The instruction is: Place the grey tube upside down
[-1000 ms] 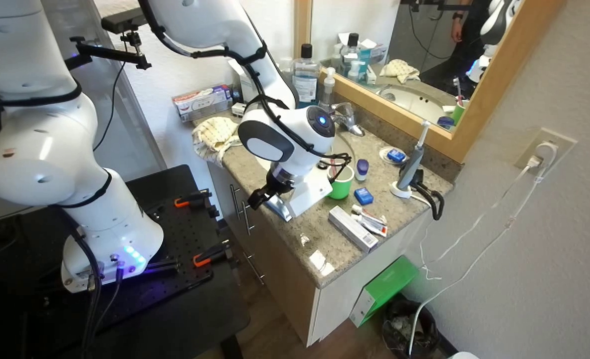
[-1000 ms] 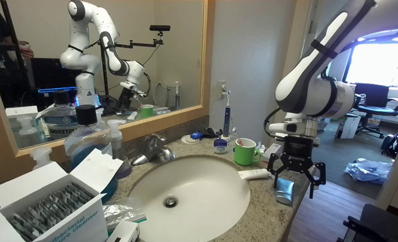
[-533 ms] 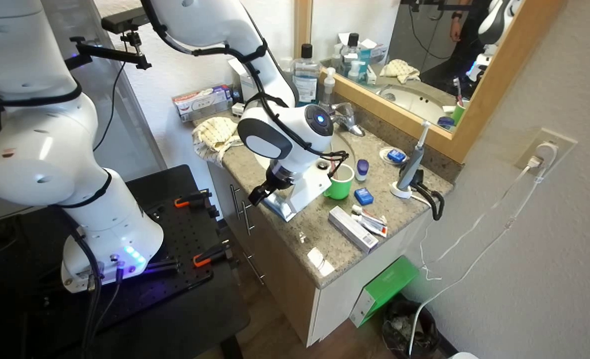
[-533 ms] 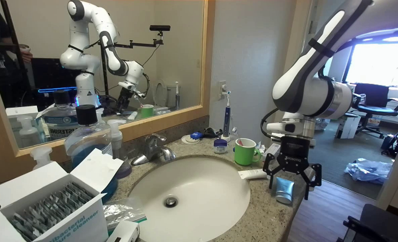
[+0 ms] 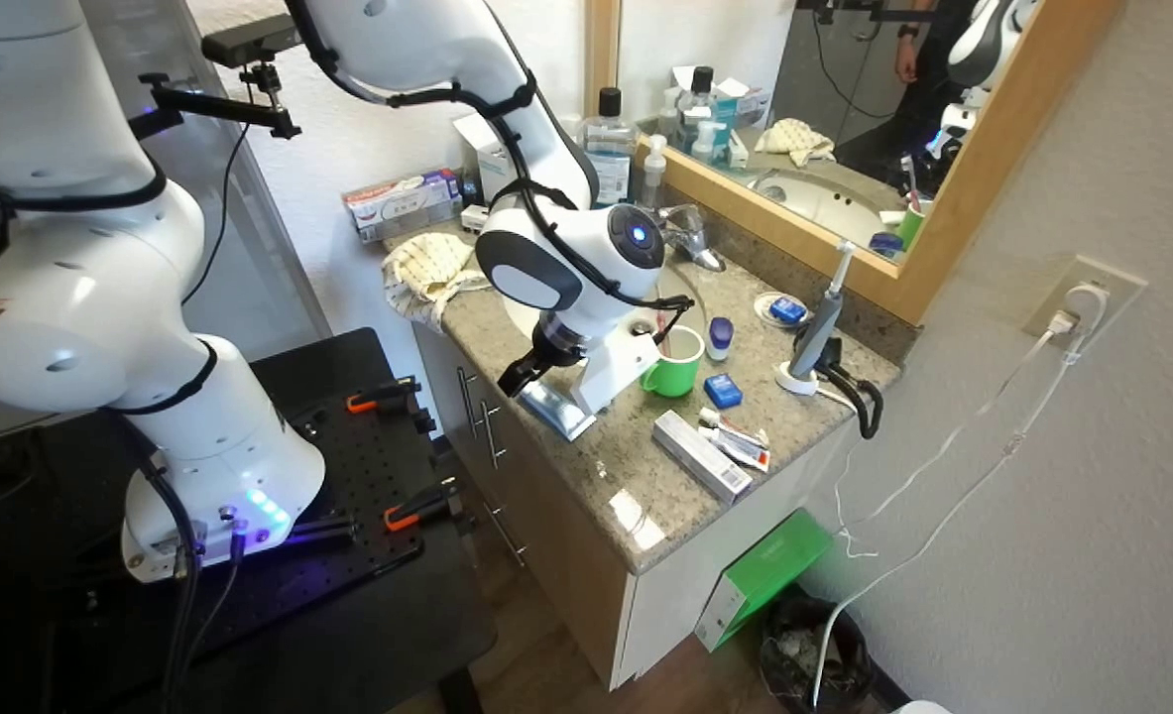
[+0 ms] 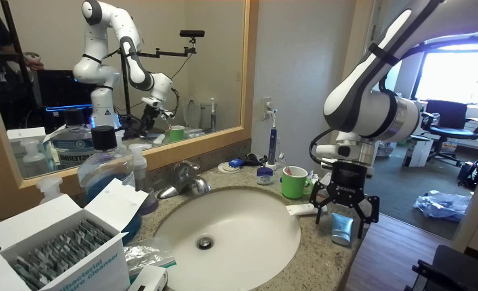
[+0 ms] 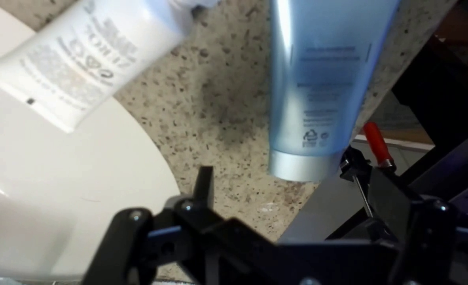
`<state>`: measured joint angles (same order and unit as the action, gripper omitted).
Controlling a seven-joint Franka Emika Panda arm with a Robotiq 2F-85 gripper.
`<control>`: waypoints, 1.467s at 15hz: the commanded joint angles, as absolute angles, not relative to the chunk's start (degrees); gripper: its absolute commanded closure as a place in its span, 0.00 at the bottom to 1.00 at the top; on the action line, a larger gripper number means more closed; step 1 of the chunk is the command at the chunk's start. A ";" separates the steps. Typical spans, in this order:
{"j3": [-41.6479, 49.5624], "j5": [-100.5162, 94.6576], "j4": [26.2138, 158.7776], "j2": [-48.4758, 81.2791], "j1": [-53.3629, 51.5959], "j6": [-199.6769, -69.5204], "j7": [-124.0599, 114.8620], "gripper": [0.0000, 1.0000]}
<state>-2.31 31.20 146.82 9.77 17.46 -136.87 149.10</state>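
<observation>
The grey tube, a silvery grey-blue squeeze tube with a silver cap, lies flat on the counter near its edge (image 6: pixel 342 227). It also shows in an exterior view (image 5: pixel 556 412) and large in the wrist view (image 7: pixel 317 87), cap end nearest the gripper. My gripper (image 6: pixel 339 228) is open and empty, its fingers wide apart on either side of the tube. In the wrist view its fingertips (image 7: pixel 297 176) stand below the cap with counter between them. No contact with the tube shows. A white tube with dark print (image 7: pixel 87 59) lies beside the sink rim (image 6: pixel 303 209).
The sink (image 6: pixel 230 234) is beside the tubes. A green mug (image 6: pixel 294 184) holds a toothbrush. A long white box (image 5: pixel 702 454), toothpaste tubes (image 5: pixel 740 446) and a blue box (image 5: pixel 723 390) lie farther along. The counter's edge drops off next to the grey tube.
My gripper has shifted a little toward the sink, so the grey tube now sits more centrally between its fingers. It stays open. The tube has not moved.
</observation>
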 commanded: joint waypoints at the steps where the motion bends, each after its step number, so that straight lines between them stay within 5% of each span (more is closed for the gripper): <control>1: -6.41 31.82 146.73 9.00 22.58 -136.50 149.10 0.00; 17: -17.78 30.59 145.86 14.59 38.42 -137.50 149.10 0.00; 18: -18.41 30.48 145.80 15.01 39.34 -137.64 149.10 0.04; 19: -19.06 30.45 145.73 15.31 40.27 -137.72 149.10 0.26; 22: -21.24 30.30 145.63 15.81 43.04 -138.06 149.13 0.41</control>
<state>-18.43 30.92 145.95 15.24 39.88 -136.91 149.14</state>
